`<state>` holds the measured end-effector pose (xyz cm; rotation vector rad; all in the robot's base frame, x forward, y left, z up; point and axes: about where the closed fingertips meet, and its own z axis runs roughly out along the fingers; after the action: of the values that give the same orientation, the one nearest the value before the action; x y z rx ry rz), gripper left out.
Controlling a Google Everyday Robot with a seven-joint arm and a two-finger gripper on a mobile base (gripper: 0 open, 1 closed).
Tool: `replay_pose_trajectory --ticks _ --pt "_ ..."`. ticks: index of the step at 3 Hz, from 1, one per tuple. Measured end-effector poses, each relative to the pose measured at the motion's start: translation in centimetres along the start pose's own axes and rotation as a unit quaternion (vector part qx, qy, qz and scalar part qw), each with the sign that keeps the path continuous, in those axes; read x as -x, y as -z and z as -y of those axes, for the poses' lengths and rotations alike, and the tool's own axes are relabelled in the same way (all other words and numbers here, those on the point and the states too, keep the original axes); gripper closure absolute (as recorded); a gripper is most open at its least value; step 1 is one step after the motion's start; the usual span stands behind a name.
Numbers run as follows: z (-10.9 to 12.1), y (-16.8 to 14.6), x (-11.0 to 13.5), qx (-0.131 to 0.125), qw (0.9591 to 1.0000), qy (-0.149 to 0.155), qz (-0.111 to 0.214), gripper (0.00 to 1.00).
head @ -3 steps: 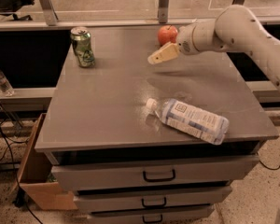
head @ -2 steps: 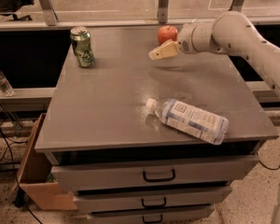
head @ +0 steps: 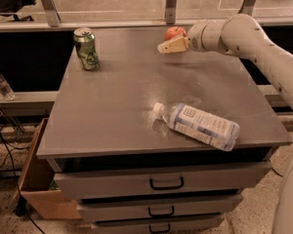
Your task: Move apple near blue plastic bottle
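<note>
Grey metal table point(head: 112, 101) fills the one camera view, with drawers below its front edge. At the far edge sits the apple point(head: 174, 31), red-orange and partly hidden behind the gripper point(head: 172, 46). The gripper's cream tip points left just in front of the fruit, and the white arm point(head: 244, 35) reaches in from the right. The gripper is open; whether it touches the apple cannot be told from here. The blue plastic bottle point(head: 201, 126) lies on its side near the front right edge, cap toward the middle, well apart from the apple. A green soda can point(head: 86, 48) stands at the far left corner. The gripper sits low and close by the apple, probably to line up a grasp; the carry toward the bottle looks not yet begun
</note>
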<state>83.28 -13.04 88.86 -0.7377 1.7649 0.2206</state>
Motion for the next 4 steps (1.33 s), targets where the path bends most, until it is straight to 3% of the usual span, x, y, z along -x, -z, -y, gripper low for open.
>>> replay_pose_trajectory --ticks 2,4 --pt "3.1 -0.6 0.0 -0.006 0.9992 -0.036 -0.016 0.00" --pt "3.0 -2.0 -1.6 0.021 0.9960 -0.071 -0.051 0.00"
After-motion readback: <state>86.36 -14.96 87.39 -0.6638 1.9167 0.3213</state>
